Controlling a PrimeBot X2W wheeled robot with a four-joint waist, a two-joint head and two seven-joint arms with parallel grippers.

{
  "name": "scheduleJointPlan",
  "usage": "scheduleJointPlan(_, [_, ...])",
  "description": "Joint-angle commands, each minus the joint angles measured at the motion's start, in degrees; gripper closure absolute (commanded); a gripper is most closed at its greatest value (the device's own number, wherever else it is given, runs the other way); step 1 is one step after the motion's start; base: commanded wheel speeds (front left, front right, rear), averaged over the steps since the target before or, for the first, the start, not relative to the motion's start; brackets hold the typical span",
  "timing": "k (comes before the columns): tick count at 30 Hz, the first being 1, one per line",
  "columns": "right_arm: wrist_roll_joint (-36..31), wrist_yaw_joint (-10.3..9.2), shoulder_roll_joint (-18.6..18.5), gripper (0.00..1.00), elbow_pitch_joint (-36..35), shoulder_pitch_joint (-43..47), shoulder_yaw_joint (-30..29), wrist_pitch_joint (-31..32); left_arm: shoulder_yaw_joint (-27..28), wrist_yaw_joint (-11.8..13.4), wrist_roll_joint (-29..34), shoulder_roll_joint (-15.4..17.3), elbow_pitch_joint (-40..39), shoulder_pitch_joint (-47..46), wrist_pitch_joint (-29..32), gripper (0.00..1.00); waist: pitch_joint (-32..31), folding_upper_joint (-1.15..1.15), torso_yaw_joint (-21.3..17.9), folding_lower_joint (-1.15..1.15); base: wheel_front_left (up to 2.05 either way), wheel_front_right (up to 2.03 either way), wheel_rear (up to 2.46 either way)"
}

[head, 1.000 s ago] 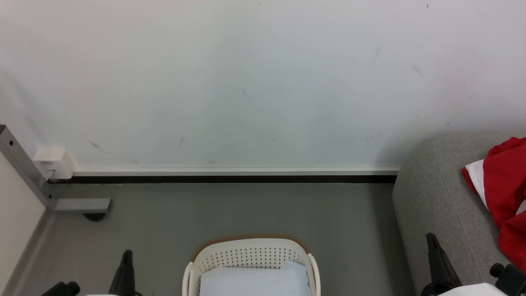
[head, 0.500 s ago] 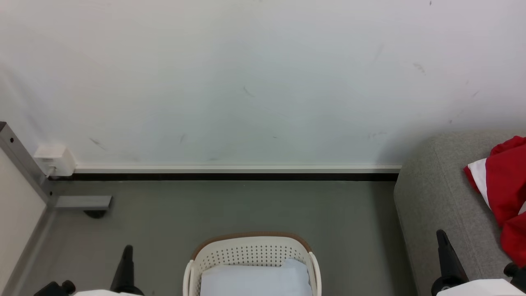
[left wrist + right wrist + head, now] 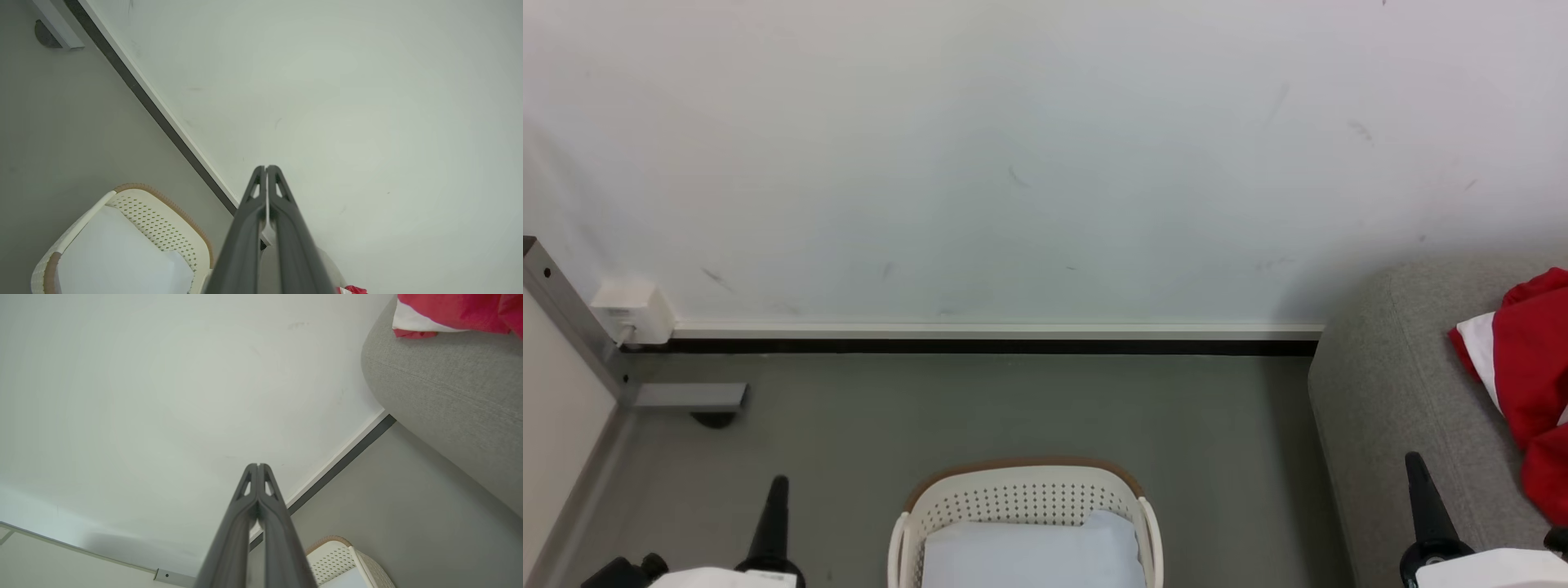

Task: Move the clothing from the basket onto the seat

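head view: clothing [image 3: 1531, 384] lies on seat [image 3: 1380, 408], near the closed right claw [image 3: 1414, 464].

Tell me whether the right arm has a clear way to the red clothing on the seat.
Probably yes: only bare seat shows between the shut right gripper and the clothing.

The basket [image 3: 1023, 498] is placed on the grey floor [image 3: 1013, 408]; the red clothing [image 3: 1527, 367] is laid on the seat [image 3: 1388, 392].

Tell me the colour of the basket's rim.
The basket's rim is brown; the left wrist view shows it best.
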Motion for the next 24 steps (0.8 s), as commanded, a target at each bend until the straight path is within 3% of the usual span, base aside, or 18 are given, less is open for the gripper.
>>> scheduleJointPlan(1, [1.2,-0.06,-0.2,1.0,-0.7,-1.3,-0.5,0.3,0.3,-0.3,-1.5,0.1,-0.7,-1.2,0.3,1.0,0.0,0.0,0.0,0.0,0.0,0.0,0.0])
scheduleJointPlan(24, [11.6,-0.08,0.3,1.0,-1.2,-1.6,-3.8,3.7,1.2,-1.3,-13.5,-0.2,-1.5,-2.0,3.6,1.0,0.8,0.0,0.4,0.0,0.0,0.0,0.0])
